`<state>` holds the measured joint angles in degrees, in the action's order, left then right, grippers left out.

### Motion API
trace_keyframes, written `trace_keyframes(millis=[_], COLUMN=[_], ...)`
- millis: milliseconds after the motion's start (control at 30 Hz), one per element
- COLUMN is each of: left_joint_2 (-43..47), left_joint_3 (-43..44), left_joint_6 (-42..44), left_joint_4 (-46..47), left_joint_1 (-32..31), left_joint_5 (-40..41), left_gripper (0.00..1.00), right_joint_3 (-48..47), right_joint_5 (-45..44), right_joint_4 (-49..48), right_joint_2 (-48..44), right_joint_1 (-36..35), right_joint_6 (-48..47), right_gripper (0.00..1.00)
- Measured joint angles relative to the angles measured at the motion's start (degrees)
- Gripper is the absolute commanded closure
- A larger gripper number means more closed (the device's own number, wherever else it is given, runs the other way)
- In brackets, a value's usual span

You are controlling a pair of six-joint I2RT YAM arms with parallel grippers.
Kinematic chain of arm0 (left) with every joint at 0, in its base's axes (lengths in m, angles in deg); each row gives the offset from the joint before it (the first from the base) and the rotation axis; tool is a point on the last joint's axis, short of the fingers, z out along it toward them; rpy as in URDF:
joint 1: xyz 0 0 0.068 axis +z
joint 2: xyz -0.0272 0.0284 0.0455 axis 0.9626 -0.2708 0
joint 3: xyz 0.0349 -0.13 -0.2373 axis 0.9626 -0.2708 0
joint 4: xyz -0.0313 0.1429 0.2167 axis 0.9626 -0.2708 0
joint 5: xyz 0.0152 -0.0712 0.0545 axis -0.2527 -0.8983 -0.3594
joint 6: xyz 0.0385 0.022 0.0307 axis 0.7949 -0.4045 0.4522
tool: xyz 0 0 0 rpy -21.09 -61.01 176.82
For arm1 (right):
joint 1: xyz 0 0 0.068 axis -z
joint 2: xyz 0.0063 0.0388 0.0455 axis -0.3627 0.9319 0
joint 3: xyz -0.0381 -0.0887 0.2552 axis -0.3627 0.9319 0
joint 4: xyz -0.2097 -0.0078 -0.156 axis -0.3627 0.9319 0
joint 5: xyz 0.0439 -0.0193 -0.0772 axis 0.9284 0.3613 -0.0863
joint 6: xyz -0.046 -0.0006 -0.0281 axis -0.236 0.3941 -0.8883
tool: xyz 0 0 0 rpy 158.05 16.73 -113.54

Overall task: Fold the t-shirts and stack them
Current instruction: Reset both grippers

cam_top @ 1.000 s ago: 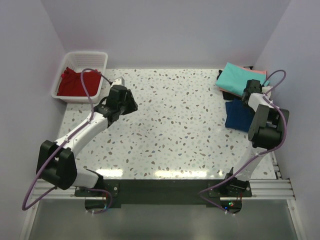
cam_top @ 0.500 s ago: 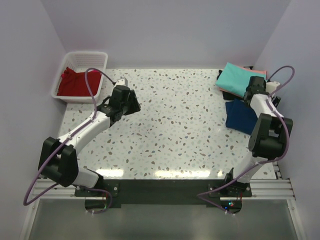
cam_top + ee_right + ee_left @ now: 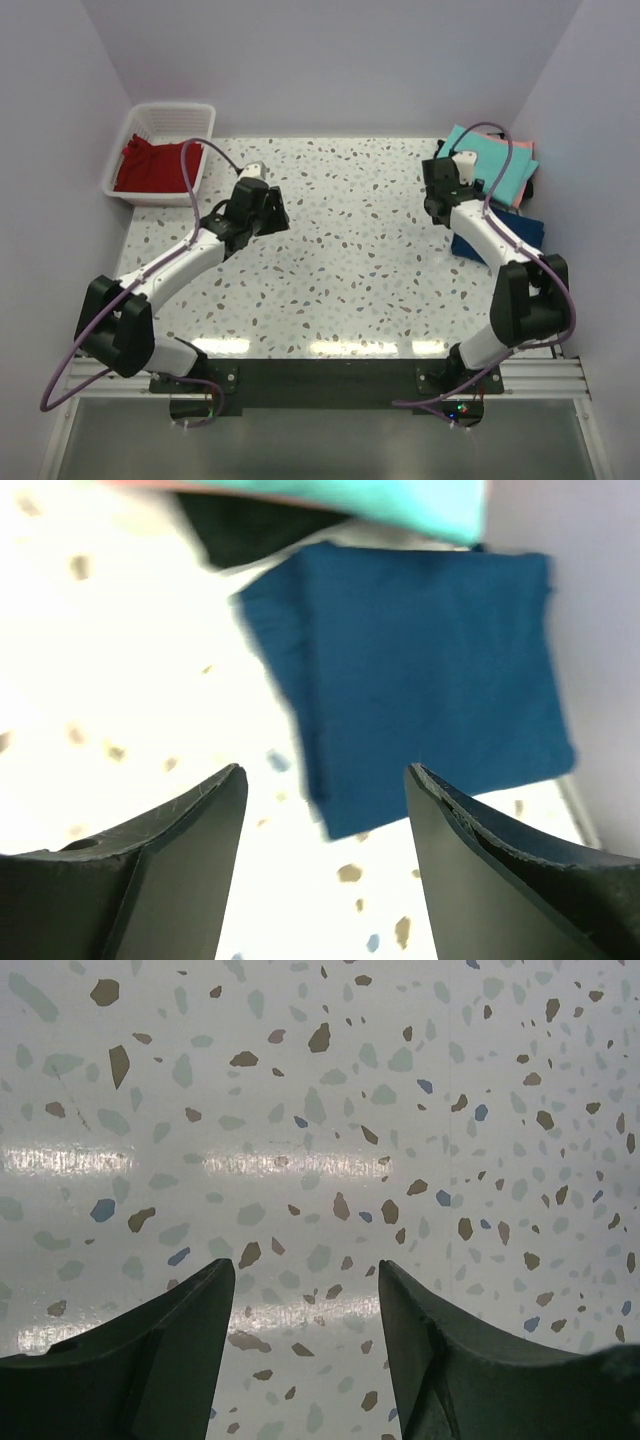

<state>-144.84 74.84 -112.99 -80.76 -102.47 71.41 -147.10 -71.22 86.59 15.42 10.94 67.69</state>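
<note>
**Folded shirts sit at the right edge, one red shirt in the basket, both pincers open**

The navy blue folded cloth t-shirt [image 3: 420, 670] lies flat on the white speckled desk [image 3: 350, 260] against the right-hand wall. In the right wrist view its print side cannot be seen. Just behind it, in the far right corner, lies the teal folded t-shirt [image 3: 515, 172], its near edge meeting the navy one. The red t-shirt [image 3: 150, 165] is crumpled inside the white slotted plastic basket [image 3: 175, 112] in the far left corner, well apart from the other two.

The right pincer [image 3: 325, 770] hovers over the desk beside the left edge of the navy shirt, its jaws spread wide with nothing between them. The right arm crosses over part of that shirt in the top view.

The left pincer [image 3: 305, 1265] hangs above bare desk left of centre, near the basket but clear of it. Its jaws are also apart and empty.
</note>
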Motion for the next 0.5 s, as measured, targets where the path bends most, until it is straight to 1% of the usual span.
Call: trace_keyframes(millis=[133,167,233,500], left_joint_2=[1.1,1.5,1.8,2.7], left_joint_3=[-0.3,-0.7,-0.9,-2.0], left_joint_6=[0.8,1.1,1.6,2.2], left_joint_4=[0.4,0.5,0.5,0.8], left_joint_1=[-0.5,-0.8,-1.3,-3.2], left_joint_5=[0.8,1.0,1.5,3.6], left_gripper=[0.32,0.29,0.27,0.19], right_joint_3=[0.7,1.1,1.9,4.3], right_joint_5=[3.6,4.4,5.9,9.6], right_joint_4=[0.3,0.2,0.2,0.4], right_joint_2=[-3.0,-3.8,-5.2,-6.3], right_joint_1=[-5.6,-7.2,-10.0,-20.9], right_joint_6=[1.6,2.1,3.0,5.2], right_gripper=[0.33,0.33,0.33,0.35])
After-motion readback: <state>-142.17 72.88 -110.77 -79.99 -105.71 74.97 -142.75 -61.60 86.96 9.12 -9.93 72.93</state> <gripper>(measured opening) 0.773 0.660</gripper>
